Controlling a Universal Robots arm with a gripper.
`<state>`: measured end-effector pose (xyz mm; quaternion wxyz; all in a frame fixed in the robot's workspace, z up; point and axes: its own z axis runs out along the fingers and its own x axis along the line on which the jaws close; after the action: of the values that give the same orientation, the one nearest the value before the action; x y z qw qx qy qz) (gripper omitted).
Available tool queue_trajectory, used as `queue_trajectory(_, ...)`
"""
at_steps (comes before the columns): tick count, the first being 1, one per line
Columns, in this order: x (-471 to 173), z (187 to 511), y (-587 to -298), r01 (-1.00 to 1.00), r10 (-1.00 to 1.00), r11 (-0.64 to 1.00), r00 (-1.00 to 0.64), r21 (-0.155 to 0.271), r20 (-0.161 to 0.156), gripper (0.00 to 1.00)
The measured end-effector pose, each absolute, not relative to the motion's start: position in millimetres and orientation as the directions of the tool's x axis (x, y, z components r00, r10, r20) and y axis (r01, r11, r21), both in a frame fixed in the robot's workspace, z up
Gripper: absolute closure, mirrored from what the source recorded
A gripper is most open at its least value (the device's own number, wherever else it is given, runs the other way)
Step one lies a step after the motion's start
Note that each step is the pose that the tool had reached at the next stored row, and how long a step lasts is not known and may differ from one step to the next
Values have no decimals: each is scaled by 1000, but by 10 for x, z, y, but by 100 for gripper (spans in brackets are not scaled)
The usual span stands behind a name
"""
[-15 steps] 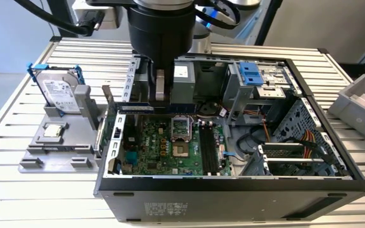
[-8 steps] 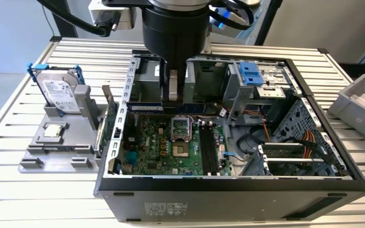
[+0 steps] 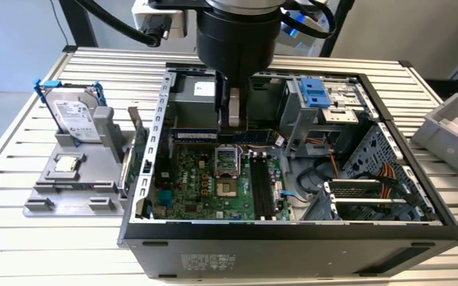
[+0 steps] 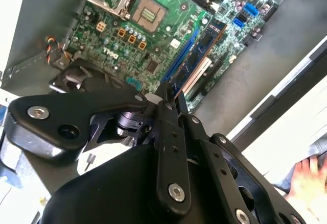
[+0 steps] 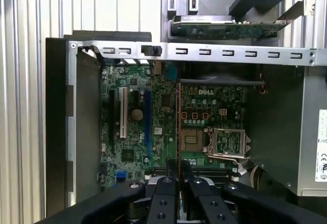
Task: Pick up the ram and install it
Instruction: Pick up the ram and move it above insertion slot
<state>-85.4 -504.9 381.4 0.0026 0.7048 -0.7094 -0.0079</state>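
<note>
Gripper (image 4: 171, 92) jaws pinch the ram (image 4: 203, 46) — held edge-down over the motherboard (image 4: 110, 45), likely because the memory slots (image 3: 265, 185) demand it.

A: Colours inside the black sheet-metal computer case (image 3: 293, 250)?
B: Green flat motherboard (image 3: 197, 190) with long black plastic slots (image 3: 261, 185); thin flat blue-green ram stick (image 4: 201, 52), black chips on it.
A: And the rest?
B: Silver boxy hard drive (image 3: 76, 116), blue-railed; pale grey plastic tray (image 3: 70, 196); ribbed silver metal table (image 3: 22, 238); matte black metal gripper (image 4: 172, 92).
</note>
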Motion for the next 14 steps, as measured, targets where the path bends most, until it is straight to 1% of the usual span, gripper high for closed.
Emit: queue_trajectory(14, -585, 3814, -5049, -1000, -1000, 6, -7, 15, -7, 100)
